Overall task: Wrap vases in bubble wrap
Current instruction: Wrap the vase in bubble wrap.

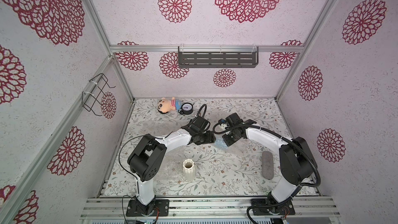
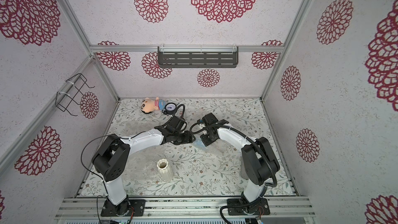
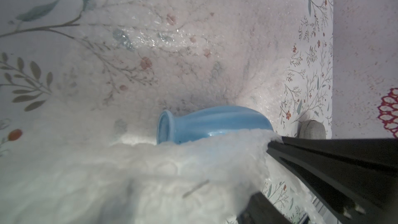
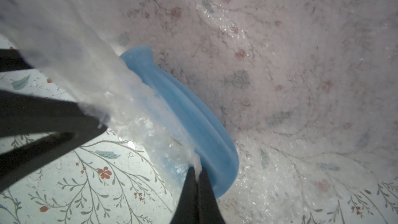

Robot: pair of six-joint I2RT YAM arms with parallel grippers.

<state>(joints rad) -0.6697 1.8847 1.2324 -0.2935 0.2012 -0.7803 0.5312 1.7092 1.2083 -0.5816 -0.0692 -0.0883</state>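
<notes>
Left pincer (image 3: 261,171), jaws apart beyond the upright, unwrapped cream-white ribbed ceramic vase (image 1: 188,170), merely touches the lifted edge of the clear bubble wrap sheet (image 4: 280,61). That edge half-covers the light blue ribbed vase (image 3: 215,123) lying mid-table, and the right pincer (image 4: 197,170) is clenched on it. Wrapping seems barely begun. Grey oblong felt case (image 1: 267,164) lies rightward, well apart, with bare floral mat (image 1: 226,169) between.

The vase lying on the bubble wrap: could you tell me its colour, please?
The vase is light blue, clearest in the right wrist view.
</notes>
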